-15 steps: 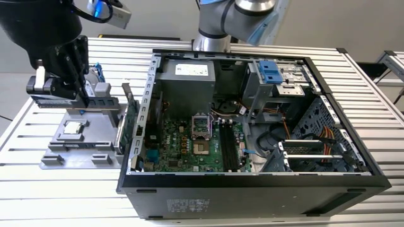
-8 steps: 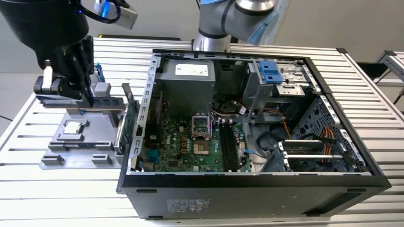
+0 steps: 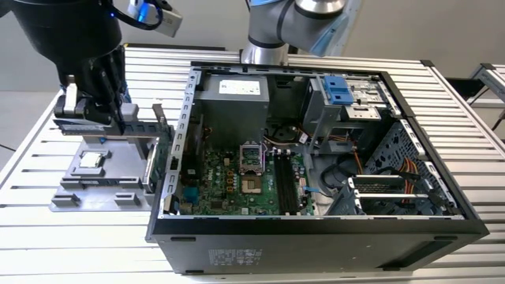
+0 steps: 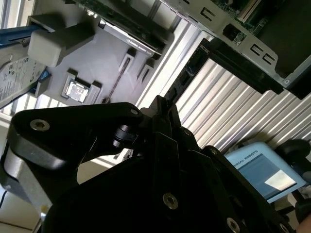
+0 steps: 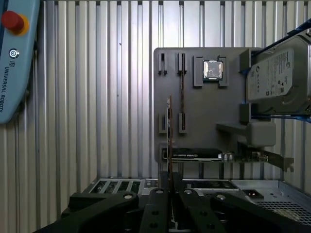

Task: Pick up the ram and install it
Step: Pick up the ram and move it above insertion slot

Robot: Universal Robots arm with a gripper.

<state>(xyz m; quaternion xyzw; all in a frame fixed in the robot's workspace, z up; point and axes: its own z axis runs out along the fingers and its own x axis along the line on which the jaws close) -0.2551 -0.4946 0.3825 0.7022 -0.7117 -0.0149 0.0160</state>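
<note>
Gripper (image 3: 91,115): hangs over the grey fixture at the exterior view's left; in the first wrist view (image 5: 170,190) shows black fingers nearly together, clamped on a thin board.
Ram (image 5: 169,136): seen edge-on in the first wrist view, runs out from between the fingers, clear of the fixture and crossing in front of the expansion card.
Fixture (image 3: 94,198): grey parts tray on the slatted table (image 3: 79,260), just beside the computer case.
Second stick (image 5: 182,92): thin dark strip, stands on edge in a pair of fixture slots near the held ram.
Processor chip (image 5: 213,69): small silver square, sits in its own pocket of the fixture.
Hard drive (image 5: 277,77): rests tilted in blue rails at the fixture's edge.
Expansion card (image 3: 155,157): green, upright, with metal bracket, on the fixture side nearest the case.
Computer case (image 3: 316,239): lies open, motherboard (image 3: 236,183) exposed.
Memory slots (image 3: 287,183): long, black, on the motherboard, well apart from the gripper.
In the way: case wall (image 3: 187,118) and upright card, between fixture and motherboard.
Teach pendant (image 5: 14,63): pale blue, red button, lies on the table.
</note>
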